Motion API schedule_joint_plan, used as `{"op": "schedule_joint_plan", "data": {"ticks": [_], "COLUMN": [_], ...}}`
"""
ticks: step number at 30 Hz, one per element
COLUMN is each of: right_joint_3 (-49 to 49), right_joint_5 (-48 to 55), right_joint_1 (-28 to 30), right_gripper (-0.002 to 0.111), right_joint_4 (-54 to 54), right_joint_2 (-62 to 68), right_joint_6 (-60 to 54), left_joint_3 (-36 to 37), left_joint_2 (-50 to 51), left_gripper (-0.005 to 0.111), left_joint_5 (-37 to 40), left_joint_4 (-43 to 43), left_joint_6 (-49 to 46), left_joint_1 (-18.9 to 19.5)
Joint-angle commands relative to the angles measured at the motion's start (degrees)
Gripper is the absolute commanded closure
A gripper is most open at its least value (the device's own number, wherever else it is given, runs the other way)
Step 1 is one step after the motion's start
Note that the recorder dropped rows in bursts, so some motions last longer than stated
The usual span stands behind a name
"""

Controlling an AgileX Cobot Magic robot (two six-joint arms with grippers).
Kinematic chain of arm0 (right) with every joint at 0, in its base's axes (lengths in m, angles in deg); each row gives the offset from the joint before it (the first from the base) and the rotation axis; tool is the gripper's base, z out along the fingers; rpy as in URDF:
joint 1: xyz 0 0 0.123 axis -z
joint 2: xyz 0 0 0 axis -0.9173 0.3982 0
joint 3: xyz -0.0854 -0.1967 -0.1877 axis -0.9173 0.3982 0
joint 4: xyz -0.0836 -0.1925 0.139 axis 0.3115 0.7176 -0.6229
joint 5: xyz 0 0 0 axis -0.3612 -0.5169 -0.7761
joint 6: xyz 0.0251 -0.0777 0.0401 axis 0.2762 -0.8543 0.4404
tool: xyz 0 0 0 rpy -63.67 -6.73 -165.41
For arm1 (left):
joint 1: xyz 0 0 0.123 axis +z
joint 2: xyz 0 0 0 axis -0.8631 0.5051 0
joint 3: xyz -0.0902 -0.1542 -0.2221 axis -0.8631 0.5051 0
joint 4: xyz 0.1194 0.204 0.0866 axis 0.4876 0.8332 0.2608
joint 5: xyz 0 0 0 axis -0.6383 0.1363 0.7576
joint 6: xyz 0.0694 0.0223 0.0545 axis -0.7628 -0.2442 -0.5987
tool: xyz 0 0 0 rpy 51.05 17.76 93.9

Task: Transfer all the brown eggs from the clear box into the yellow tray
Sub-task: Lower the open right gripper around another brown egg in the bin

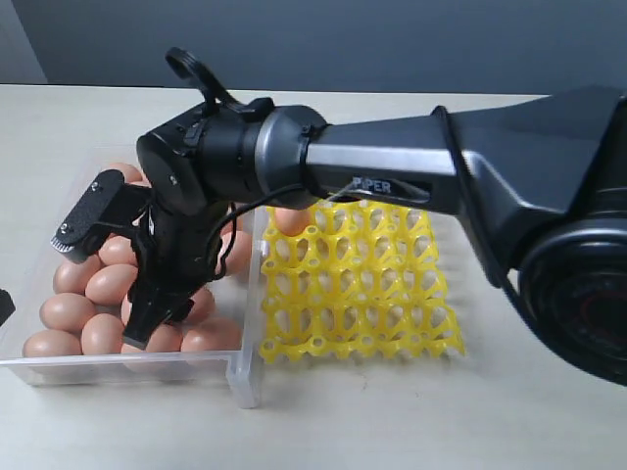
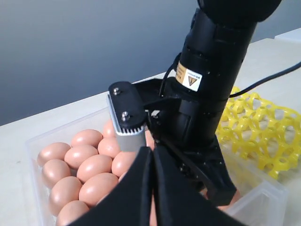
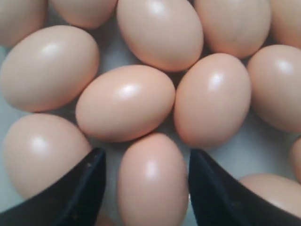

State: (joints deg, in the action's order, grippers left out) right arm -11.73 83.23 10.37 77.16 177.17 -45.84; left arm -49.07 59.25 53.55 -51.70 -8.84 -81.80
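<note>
PIPER lettering (image 1: pixel 377 184) read on right arm (image 1: pixel 509 137). Yellow warning label (image 2: pixel 190 79) near its wrist, print illegible. Right gripper (image 3: pixel 146 155) hung over clear box (image 1: pixel 245 377), at 9 o'clock of yellow tray (image 1: pixel 392 328). Jaws were released, standing either side of one of the brown eggs (image 3: pixel 149 188). Single egg (image 1: pixel 291 221) sat in tray's 11 o'clock corner cup. Left gripper (image 2: pixel 151 162) was pinched closed, empty. Arm hid the box's middle eggs.

1. Table (image 1: pixel 392 411) first: a pale cream top, smooth and matte, running across the whole near part of the exterior view.
2. Behind it, a plain grey-blue wall (image 1: pixel 411 39), flat and unmarked.
3. Up in the far-left corner, a lighter strip (image 1: pixel 18 44) of grey meets that darker wall.
4. Light is soft and even; shadows on the table are faint.
5. Left wrist view: same wall, and the table's far edge meets it in a clean line.
</note>
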Motion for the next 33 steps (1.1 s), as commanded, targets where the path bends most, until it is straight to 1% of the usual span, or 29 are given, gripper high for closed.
{"op": "schedule_joint_plan", "data": {"ticks": [1, 4, 6, 8, 11, 13, 17, 18, 20, 21, 23, 26, 27, 28, 29, 30, 32, 33], "right_joint_3": [-1.18, -1.18, -1.18, -1.18, -1.18, -1.18, -1.18, -1.18, -1.18, -1.18, -1.18, -1.18, -1.18, -1.18, -1.18, -1.18, -1.18, -1.18], "right_joint_5": [1.37, 1.72, 1.72, 1.81, 3.02, 3.27, 4.16, 4.48, 5.33, 5.69, 5.67, 5.30, 5.23, 5.17, 4.66, 4.57, 4.47, 4.47], "right_joint_1": [0.23, 0.23, 0.23, 0.23, 0.23, 0.23, 0.23, 0.23, 0.23, 0.23, 0.23, 0.23, 0.23, 0.23, 0.23, 0.23, 0.23, 0.23], "right_gripper": [0.061, 0.077, 0.085, 0.086, 0.081, 0.074, 0.055, 0.053, 0.054, 0.056, 0.066, 0.093, 0.100, 0.104, 0.106, 0.105, 0.098, 0.092], "right_joint_4": [0.37, 0.37, 1.04, 1.16, 1.16, 1.27, 1.43, 1.43, 1.55, 1.67, 2.40, 2.61, 2.86, 3.15, 3.36, 3.73, 4.02, 4.02], "right_joint_2": [1.69, 1.69, 1.69, 1.54, 0.57, -0.55, -2.68, -3.08, -3.31, -3.31, -3.31, -3.31, -3.31, -3.31, -3.31, -3.31, -3.31, -3.31], "right_joint_6": [0.48, 0.48, 0.48, 0.63, 0.78, 1.65, 2.37, 2.48, 2.47, 2.47, 2.47, 2.47, 2.47, 2.47, 2.47, 2.47, 2.47, 2.47], "left_joint_3": [0.23, 0.23, 0.23, 0.23, 0.23, 0.23, 0.23, 0.23, 0.23, 0.23, 0.23, 0.23, 0.23, 0.23, 0.23, 0.23, 0.23, 0.23], "left_joint_2": [-0.28, -0.28, -0.28, -0.28, -0.28, -0.28, -0.28, -0.28, -0.28, -0.28, -0.28, -0.28, -0.28, -0.28, -0.28, -0.28, -0.28, -0.28], "left_gripper": [0.106, 0.106, 0.106, 0.106, 0.106, 0.106, 0.106, 0.106, 0.106, 0.106, 0.106, 0.106, 0.106, 0.106, 0.106, 0.106, 0.106, 0.106], "left_joint_5": [-0.22, -0.22, -0.22, -0.22, -0.10, -0.22, -0.22, -0.22, -0.22, -0.22, -0.22, -0.22, -0.22, -0.22, -0.22, -0.22, -0.22, -0.22], "left_joint_4": [-0.32, -0.32, -0.32, -0.32, 0.00, 0.00, 0.00, 0.00, 0.00, 0.00, 0.00, 0.00, 0.00, 0.00, 0.00, 0.00, 0.00, 0.00], "left_joint_6": [0.23, 0.23, 0.23, 0.23, 0.23, 0.23, 0.23, 0.23, 0.23, 0.23, 0.23, 0.23, 0.23, 0.23, 0.23, 0.23, 0.23, 0.23], "left_joint_1": [-0.32, -0.32, -0.32, -0.32, -0.32, -0.32, -0.32, -0.32, -0.32, -0.32, -0.32, -0.32, -0.32, -0.32, -0.32, -0.32, -0.32, -0.32]}}
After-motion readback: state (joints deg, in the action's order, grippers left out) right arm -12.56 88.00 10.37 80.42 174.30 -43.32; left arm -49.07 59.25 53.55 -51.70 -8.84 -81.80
